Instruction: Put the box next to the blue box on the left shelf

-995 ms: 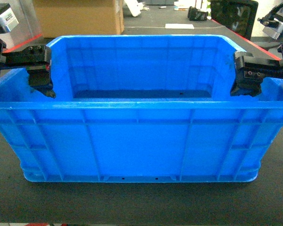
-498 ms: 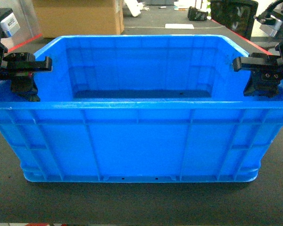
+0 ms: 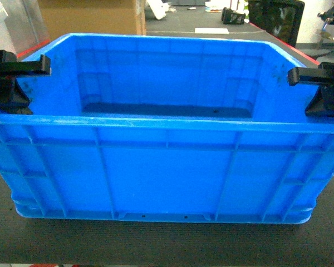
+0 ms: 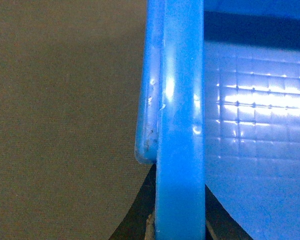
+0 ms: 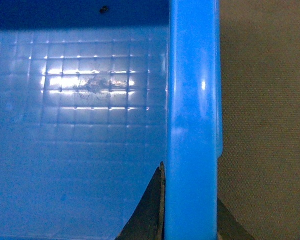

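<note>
Head view: the box [image 3: 167, 167], a big bright-blue plastic crate, fills nearly the whole picture. Its near wall has vertical ribs, a thick rolled rim runs round the top, and two small notches sit at the bottom edge. Inside, the walls are smooth and glossy and the floor lies in shadow. It is just above a dark, finely woven tabletop [image 3: 167, 245], close to the near edge.

At the left end the left gripper [image 3: 14, 83], black and blocky, straddles the rim; at the right end the right gripper [image 3: 323, 92] does likewise.

Left wrist view: the rim [image 4: 180, 125] runs straight up the middle, shiny and lightly scuffed, with a dark finger [image 4: 135, 220] on its outer side and another on the inner side at the bottom, so the jaws are closed on the box's left rim. To the right the crate floor shows a moulded grid of small squares catching the light.

Right wrist view: the same, mirrored. The rim [image 5: 192, 125] stands between two dark fingers [image 5: 150, 210] clamped on it, and the gridded floor has a scratched patch.

Beyond the crate stand a cardboard carton [image 3: 89, 16] at far left and a dark office chair [image 3: 273, 19] at far right. No shelf shows in any view.
</note>
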Robot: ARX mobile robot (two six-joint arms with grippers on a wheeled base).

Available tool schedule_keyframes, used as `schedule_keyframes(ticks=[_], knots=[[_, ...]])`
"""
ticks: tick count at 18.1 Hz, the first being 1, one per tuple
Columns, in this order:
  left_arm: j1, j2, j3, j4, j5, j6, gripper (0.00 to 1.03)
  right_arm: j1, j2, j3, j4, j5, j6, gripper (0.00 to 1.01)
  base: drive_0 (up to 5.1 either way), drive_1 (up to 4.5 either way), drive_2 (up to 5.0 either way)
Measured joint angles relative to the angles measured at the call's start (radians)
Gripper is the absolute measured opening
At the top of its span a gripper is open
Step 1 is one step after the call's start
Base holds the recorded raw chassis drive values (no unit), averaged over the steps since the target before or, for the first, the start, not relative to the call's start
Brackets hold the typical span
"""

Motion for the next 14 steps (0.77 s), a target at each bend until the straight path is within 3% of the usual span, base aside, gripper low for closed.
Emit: schedule_keyframes(ticks=[2,3,4,5,14], knots=[[-0.006,-0.050,-0.015,0.028,-0.002,-0.001,0.07,0.005,-0.057,-0.029,0.037,0.016,0.003,0.08,0.0,0.00,0.0],[-0.008,-0.172,-0.033,0.117,-0.008,0.006,0.07,0.019,-0.201,-0.060,0.124,0.055,-0.004,0.08,0.0,0.00,0.0],[-0.008,-0.187,-0.035,0.127,-0.008,0.007,0.07,0.019,-0.219,-0.063,0.133,0.062,-0.009,0.08,0.0,0.00,0.0],[-0.016,-0.270,-0.078,0.196,-0.020,0.012,0.07,0.026,-0.312,-0.111,0.209,0.088,-0.035,0.08,0.0,0.00,0.0],[-0.021,-0.267,-0.097,0.181,-0.023,0.008,0.07,0.032,-0.314,-0.134,0.211,0.098,-0.045,0.08,0.0,0.00,0.0]])
